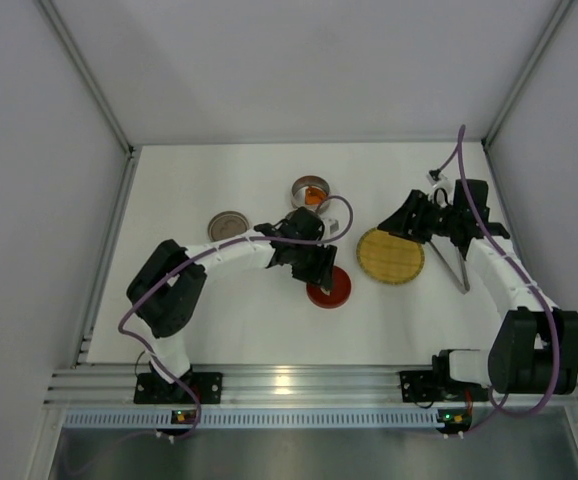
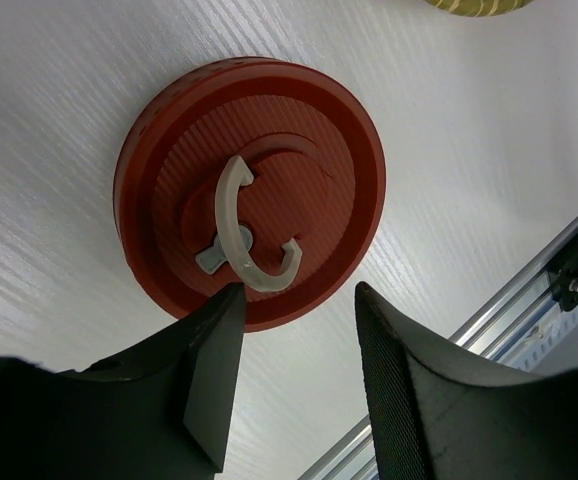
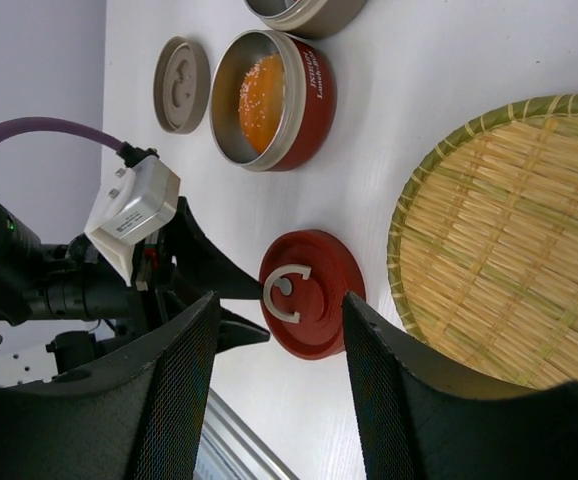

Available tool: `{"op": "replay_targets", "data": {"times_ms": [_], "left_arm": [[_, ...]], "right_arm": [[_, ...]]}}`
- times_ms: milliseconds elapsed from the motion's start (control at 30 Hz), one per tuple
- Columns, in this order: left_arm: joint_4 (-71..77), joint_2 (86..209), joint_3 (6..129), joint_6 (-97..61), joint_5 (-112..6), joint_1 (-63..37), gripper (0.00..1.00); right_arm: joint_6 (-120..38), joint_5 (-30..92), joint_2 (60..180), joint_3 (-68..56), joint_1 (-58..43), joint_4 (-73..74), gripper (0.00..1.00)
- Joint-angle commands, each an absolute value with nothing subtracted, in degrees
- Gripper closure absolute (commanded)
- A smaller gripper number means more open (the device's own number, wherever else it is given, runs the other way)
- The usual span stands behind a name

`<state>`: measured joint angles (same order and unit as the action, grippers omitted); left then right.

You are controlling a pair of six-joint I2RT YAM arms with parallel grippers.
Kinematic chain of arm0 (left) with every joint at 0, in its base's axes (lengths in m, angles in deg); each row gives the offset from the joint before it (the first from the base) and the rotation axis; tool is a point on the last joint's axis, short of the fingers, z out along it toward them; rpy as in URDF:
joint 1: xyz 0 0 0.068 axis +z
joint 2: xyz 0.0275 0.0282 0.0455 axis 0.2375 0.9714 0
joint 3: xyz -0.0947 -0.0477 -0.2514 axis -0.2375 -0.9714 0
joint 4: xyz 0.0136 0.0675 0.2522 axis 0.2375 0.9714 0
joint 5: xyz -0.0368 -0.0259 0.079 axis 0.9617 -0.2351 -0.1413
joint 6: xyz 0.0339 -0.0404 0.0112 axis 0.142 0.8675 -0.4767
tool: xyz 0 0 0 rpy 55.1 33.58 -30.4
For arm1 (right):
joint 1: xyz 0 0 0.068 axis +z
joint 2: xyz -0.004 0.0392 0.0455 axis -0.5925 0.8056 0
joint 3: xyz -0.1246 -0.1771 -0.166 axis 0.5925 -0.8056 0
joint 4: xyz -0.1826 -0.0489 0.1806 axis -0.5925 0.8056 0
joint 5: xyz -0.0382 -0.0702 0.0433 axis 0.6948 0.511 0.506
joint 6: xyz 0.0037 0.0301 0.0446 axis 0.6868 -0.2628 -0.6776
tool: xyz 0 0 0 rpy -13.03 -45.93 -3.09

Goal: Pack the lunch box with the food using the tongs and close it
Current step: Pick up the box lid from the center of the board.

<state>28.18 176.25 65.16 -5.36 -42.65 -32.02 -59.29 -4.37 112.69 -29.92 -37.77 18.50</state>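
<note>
The red round lunch box tin [image 3: 314, 92] stands open at the back centre [image 1: 311, 190], with orange food [image 3: 261, 88] inside it. Its red lid [image 2: 309, 150] with a pale C-shaped handle lies flat on the table [image 1: 331, 290]. My left gripper [image 2: 299, 295] hovers over the lid's near rim, open, with nothing between its fingers [image 1: 317, 268]. My right gripper [image 3: 281, 300] is open and empty above the woven plate's back edge. The silver tongs [image 1: 453, 262] lie on the table to the right of the plate.
The yellow woven plate [image 1: 390, 256] lies right of the red lid and is bare. A grey lid [image 1: 228, 225] rests at the left. A second, tan tin [image 3: 304, 12] stands beside the red one. The aluminium rail [image 2: 529, 300] runs along the near edge.
</note>
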Motion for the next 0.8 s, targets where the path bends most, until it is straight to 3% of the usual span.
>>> {"op": "replay_targets", "data": {"times_ms": [0,767], "left_arm": [[27.8,177.9,67.3,-5.3,-43.5,-32.3,0.48],[31.3,183.1,73.1,-7.7,-51.9,-34.7,0.66]], "right_arm": [[-60.0,-6.3,110.5,-30.0,-38.8,18.9,0.48],[-60.2,-7.0,109.3,-30.9,-39.2,18.9,0.48]]}}
